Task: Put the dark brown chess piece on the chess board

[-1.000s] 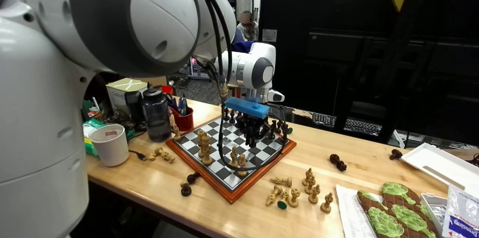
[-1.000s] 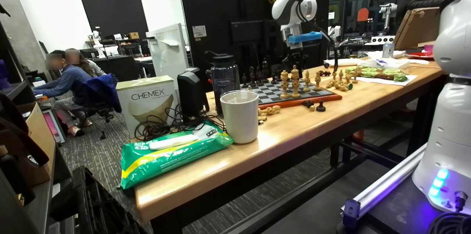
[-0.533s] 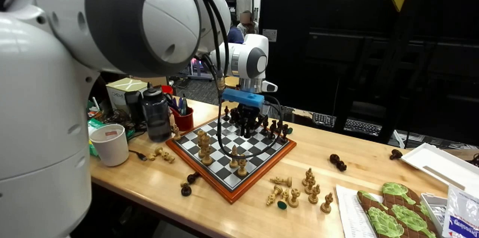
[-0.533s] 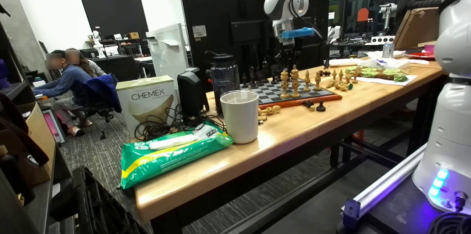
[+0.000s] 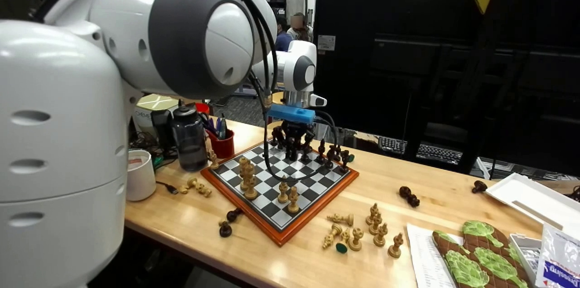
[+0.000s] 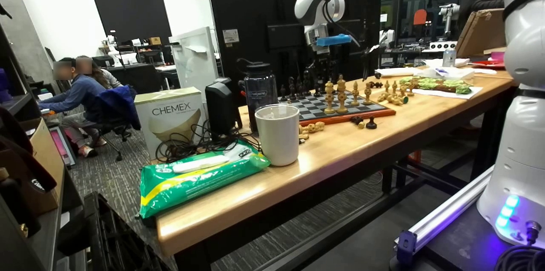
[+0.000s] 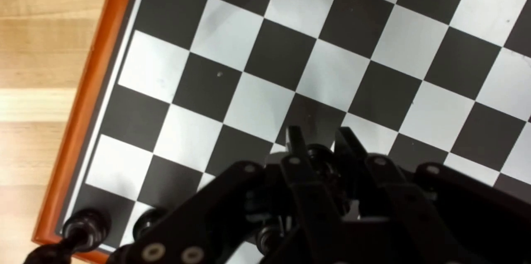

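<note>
Dark brown chess piece (image 7: 319,154): in the wrist view it sits between my jaws, over the far part of the chess board (image 5: 266,190); too dark to tell whether its base meets a square.
My gripper (image 7: 319,132): pointing down, jaws a narrow gap apart; the piece seems to fill that gap, so I judge I have hold of it.
Handling: I expect light, stiff wood, a little slick on rounded parts, easy to chip at thin ones; a modest pinch around the waist should keep it upright.
Set-down: slowly, onto a bare square, letting go only once the base is flat.
Standing dark pieces (image 5: 321,152): in an exterior view, crowded along the far side, close by my tool; spreading the jaws wide could topple one.
Pale pieces (image 5: 293,200): several on the left and near squares.
Hanging cable (image 5: 265,154): its loop crosses in front of a pale piece in that view; touching or not I cannot tell, so it could snag.
Beyond the far-left edge: water bottle (image 5: 189,143) and red pen cup (image 5: 222,146), apart from my tool.
</note>
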Action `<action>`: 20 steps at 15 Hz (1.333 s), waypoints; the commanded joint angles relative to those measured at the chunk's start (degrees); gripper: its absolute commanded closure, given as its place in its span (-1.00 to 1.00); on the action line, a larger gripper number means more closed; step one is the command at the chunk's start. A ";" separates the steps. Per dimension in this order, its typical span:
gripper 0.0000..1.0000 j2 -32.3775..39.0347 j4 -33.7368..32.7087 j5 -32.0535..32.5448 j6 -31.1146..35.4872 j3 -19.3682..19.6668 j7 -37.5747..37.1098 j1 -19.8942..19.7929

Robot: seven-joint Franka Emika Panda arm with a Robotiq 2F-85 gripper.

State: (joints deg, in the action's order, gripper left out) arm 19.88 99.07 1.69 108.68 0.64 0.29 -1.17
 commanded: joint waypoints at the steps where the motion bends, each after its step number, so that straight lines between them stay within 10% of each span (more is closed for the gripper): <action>1: 0.88 2.67 -3.97 0.81 -1.07 -0.39 1.81 0.59; 20: 0.88 8.77 -10.02 -0.41 1.23 -0.90 3.52 0.45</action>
State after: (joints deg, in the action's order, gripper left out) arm 27.83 90.35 1.61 110.04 0.01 3.19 -0.63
